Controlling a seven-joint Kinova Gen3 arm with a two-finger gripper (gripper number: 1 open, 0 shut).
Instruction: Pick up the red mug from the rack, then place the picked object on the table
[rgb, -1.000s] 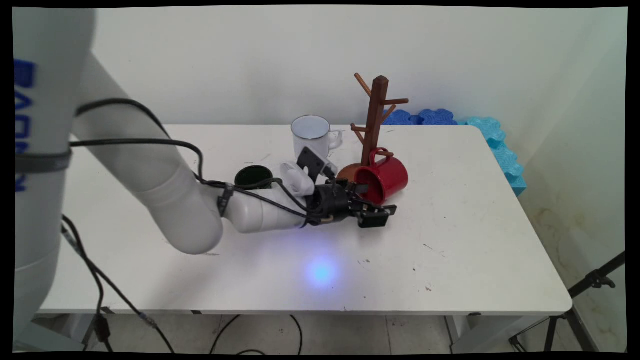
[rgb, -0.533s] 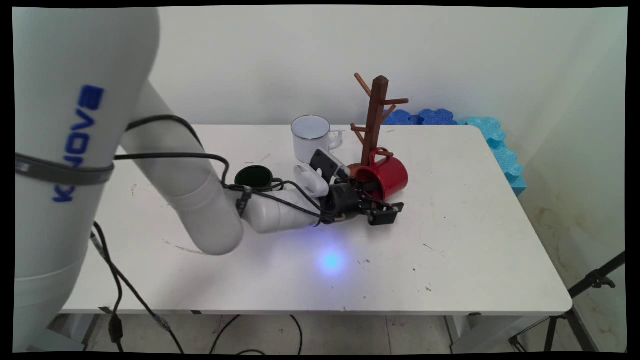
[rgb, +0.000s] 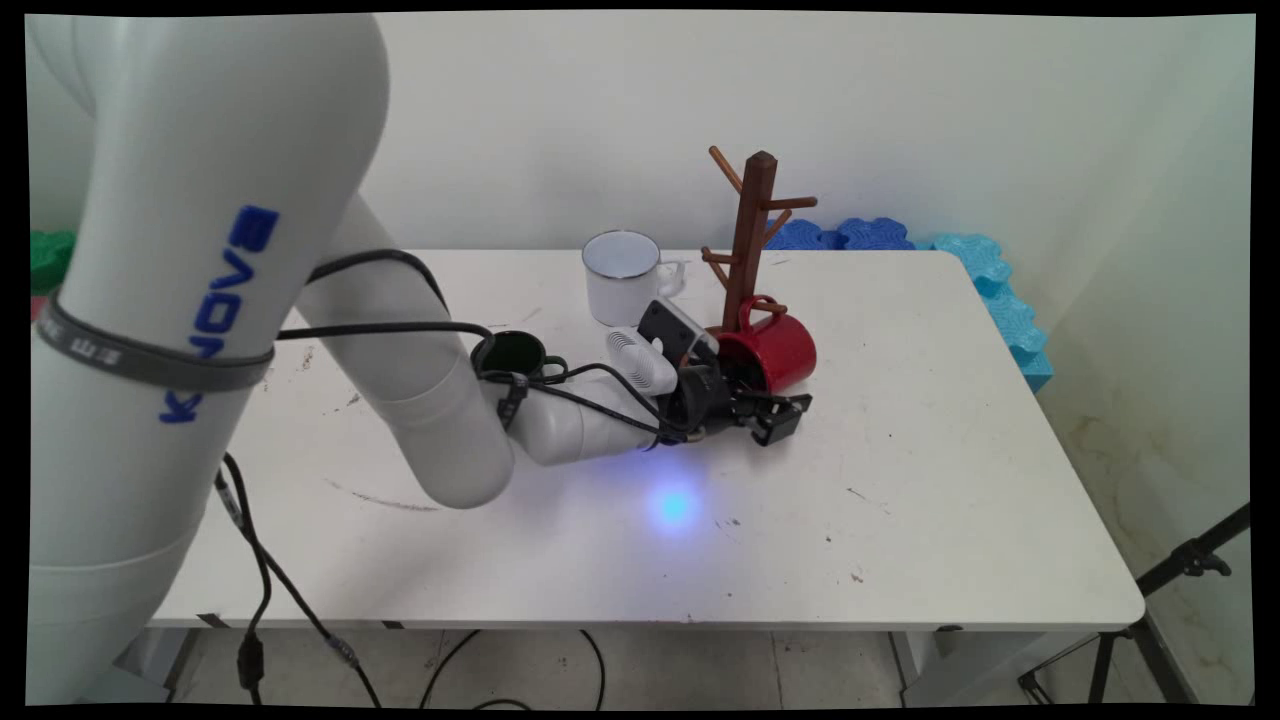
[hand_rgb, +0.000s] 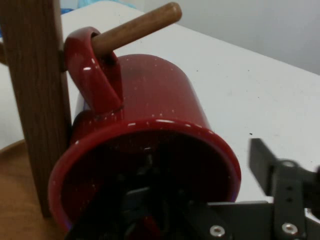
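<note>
As the arm is reaching farther to the right across the surface (rgb: 900, 450) than it was a second ago, the end effector (rgb: 770, 405) is closing in low and nearly level on the mouth of the red mug (rgb: 775, 348). The mug itself is not shifting between the pictures: it is lying on its side beside the base of the wooden mug stand (rgb: 752, 240), with its handle (hand_rgb: 95, 70) hooked over the lowest peg (hand_rgb: 135, 27) and its opening facing the arm. The end effector is standing released, with its jaws spread to either side of the mug's near wall. In the hand view one finger is reaching into the dark hollow of the mug, while the outer finger (hand_rgb: 262, 162) is hanging just beside the rim, with a sliver of white surface showing between them. So the approach is bringing the wall of the mug between the fingers, but nothing is gripping it at this moment. A white mug (rgb: 622, 275) is standing upright behind the wrist, and a dark green mug (rgb: 510, 355) is sitting close against the forearm's cables, both apart from the fingers.
</note>
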